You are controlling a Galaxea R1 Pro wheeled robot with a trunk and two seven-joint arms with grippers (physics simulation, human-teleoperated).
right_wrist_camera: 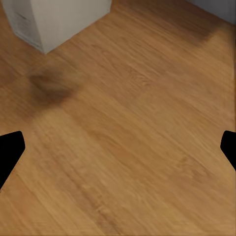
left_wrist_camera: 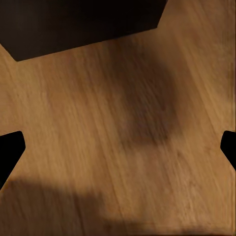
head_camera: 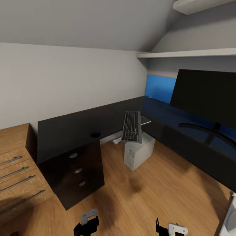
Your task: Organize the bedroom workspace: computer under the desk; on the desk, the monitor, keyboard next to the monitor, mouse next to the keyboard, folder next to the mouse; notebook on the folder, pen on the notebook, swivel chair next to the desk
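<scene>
The black L-shaped desk point(head_camera: 78, 126) fills the room's corner. The wide black monitor point(head_camera: 206, 95) stands on its right wing. Below the inner corner the light grey computer point(head_camera: 137, 154) sits on the floor, with the keyboard point(head_camera: 131, 126) jutting out over the desk's edge above it. A thin dark notebook point(head_camera: 146, 121) pokes out beside the keyboard. The small black mouse point(head_camera: 95, 134) rests at the desk's front edge. Both grippers hang low over the wood floor, left gripper point(head_camera: 86, 223) point(left_wrist_camera: 118, 147) and right gripper point(head_camera: 170, 228) point(right_wrist_camera: 118, 147), each open and holding nothing. The folder, pen and swivel chair are out of view.
A black drawer unit point(head_camera: 75, 170) with round silver knobs stands under the desk's left wing. Oak drawers point(head_camera: 18, 170) are at far left. A blue wall panel point(head_camera: 160, 88) sits behind the desk, with a shelf point(head_camera: 190, 53) above. A small white thing point(head_camera: 117, 141) lies by the computer.
</scene>
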